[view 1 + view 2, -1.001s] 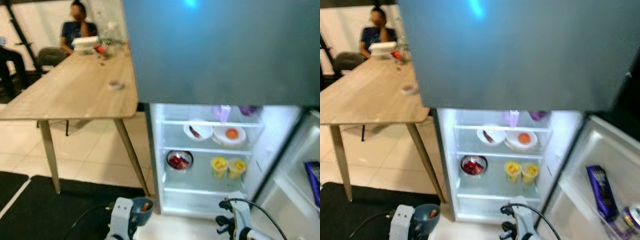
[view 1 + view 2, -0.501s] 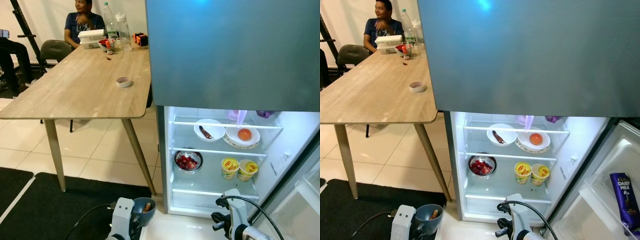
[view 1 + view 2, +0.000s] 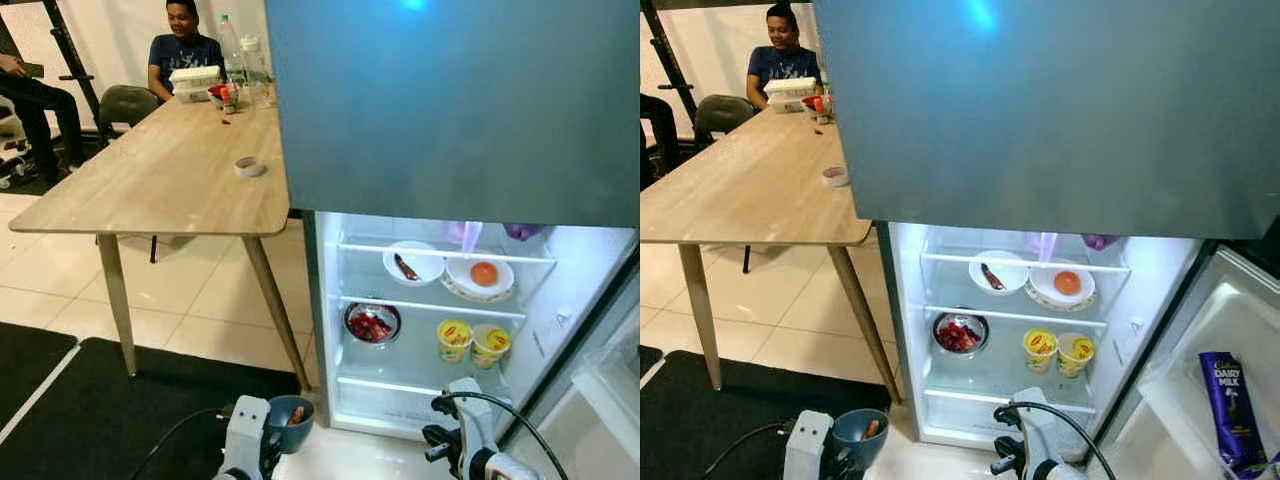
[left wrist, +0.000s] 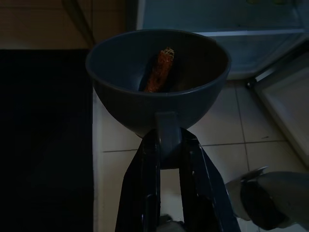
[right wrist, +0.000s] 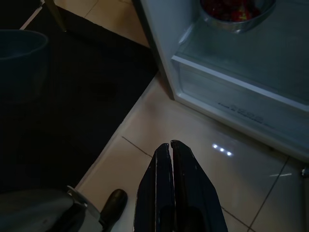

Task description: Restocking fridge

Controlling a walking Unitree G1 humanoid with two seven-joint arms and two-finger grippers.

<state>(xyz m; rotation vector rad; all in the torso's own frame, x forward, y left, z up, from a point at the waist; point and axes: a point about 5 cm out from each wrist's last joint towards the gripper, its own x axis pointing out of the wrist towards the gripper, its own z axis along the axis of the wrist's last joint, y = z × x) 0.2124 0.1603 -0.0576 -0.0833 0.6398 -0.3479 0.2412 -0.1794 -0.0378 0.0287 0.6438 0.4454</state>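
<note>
The fridge [image 3: 330,330] stands open and lit in front of me. On its upper shelf sit a white bowl [image 3: 414,264] and a plate with an orange fruit [image 3: 484,274]. Lower down are a steel bowl of red food [image 3: 372,323] and two yellow cups [image 3: 471,341]. My left gripper [image 4: 166,140] is shut on the handle of a dark blue bowl [image 4: 157,79] that holds an orange carrot-like piece [image 4: 159,72]. It hangs low over the floor, left of the fridge. My right gripper [image 5: 169,145] is shut on nothing, above the tiles before the fridge's bottom drawer [image 5: 241,92].
A long wooden table [image 3: 170,170] stands to the left, with a person [image 3: 185,45] seated at its far end. A black mat [image 3: 90,410] covers the floor near my left arm. The fridge door [image 3: 1200,400] swings out on the right, with a chocolate bar [image 3: 1228,405] in it.
The whole picture has shifted and sharpened, so the camera moved. The bowl stays in my left gripper, and both arms hang as before.
</note>
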